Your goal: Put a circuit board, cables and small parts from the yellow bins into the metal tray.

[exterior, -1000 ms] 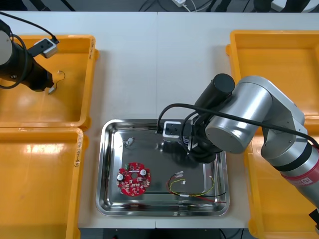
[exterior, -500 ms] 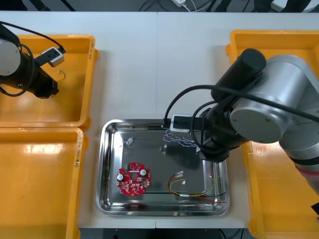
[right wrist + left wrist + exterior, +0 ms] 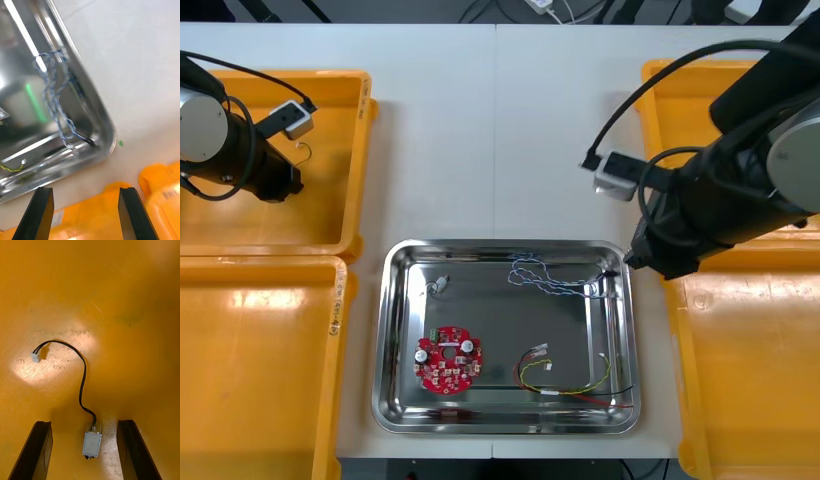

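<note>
Over the far left bin (image 3: 330, 150), the left gripper (image 3: 84, 423) hangs wide open and empty, its fingers either side of the black cable's (image 3: 83, 378) metal end on the bin floor. Best to drop straight down and close on that block. The right gripper (image 3: 85, 189), open and empty, hovers beside the tray (image 3: 387, 340).

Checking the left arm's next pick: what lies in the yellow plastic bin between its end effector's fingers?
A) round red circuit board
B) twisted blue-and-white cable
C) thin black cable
C: the thin black cable lies on the yellow plastic bin, its metal end between the fingers of the open left end effector.
</note>
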